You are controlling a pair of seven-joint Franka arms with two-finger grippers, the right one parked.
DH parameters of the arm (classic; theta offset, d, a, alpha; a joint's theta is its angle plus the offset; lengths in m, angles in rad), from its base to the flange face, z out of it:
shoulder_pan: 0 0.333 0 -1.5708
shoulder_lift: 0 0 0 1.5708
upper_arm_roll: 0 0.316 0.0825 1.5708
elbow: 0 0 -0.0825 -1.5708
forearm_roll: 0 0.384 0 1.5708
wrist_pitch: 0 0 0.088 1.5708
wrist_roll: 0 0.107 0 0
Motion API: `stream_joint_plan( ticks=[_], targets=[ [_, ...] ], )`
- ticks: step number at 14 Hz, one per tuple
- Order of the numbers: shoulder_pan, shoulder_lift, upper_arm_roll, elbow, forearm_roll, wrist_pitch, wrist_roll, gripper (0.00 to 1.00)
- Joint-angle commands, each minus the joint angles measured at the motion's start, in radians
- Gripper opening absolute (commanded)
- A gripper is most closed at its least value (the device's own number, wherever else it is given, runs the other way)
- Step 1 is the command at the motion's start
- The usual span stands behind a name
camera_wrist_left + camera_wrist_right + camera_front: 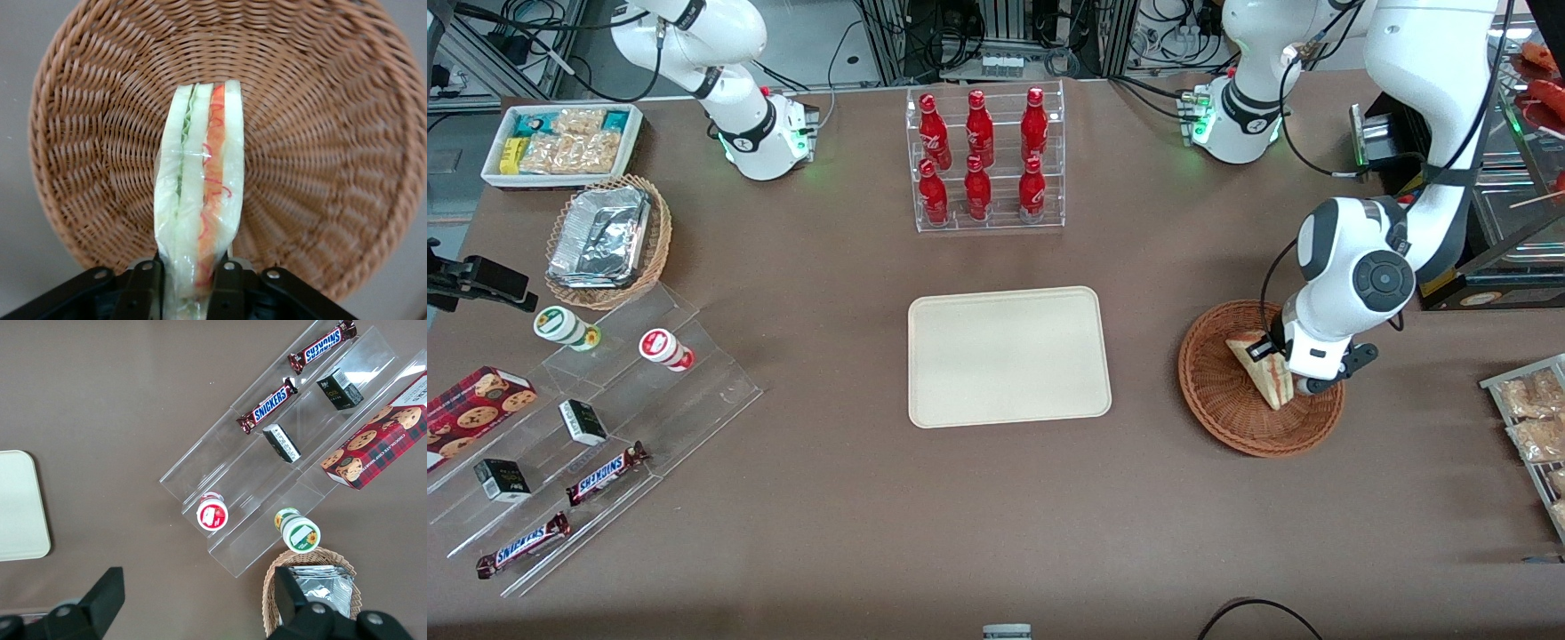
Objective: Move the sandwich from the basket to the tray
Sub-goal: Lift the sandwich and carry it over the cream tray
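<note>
Grasp made: the gripper is clamped on the sandwich over the basket.

The wrapped wedge, pale bread with green and red layers under glossy film, stands on edge between the fingers, inside the round reddish woven wicker bowl. Judged from this, the pick is in hand; next comes a lift clear of the rim and a carry to the flat, smooth cream tray, which lies toward the parked arm.

The left arm bent down over the basket toward the working arm's end of the table, its gripper clamped on the sandwich, fingers pressing both faces.
</note>
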Motion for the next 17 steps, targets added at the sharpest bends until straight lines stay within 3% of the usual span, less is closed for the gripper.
stream_joint_plan(
  ticks=[1,4,9,17],
  targets=[
    [-0.068,-0.010,0.000,0.128,0.012,-0.130,0.034,0.00],
    [-0.132,0.057,-0.002,0.292,0.006,-0.252,0.103,0.00],
    [-0.307,0.191,-0.003,0.471,-0.006,-0.283,0.080,0.00],
    [-0.548,0.432,-0.003,0.724,-0.006,-0.270,-0.201,0.00]
  ],
)
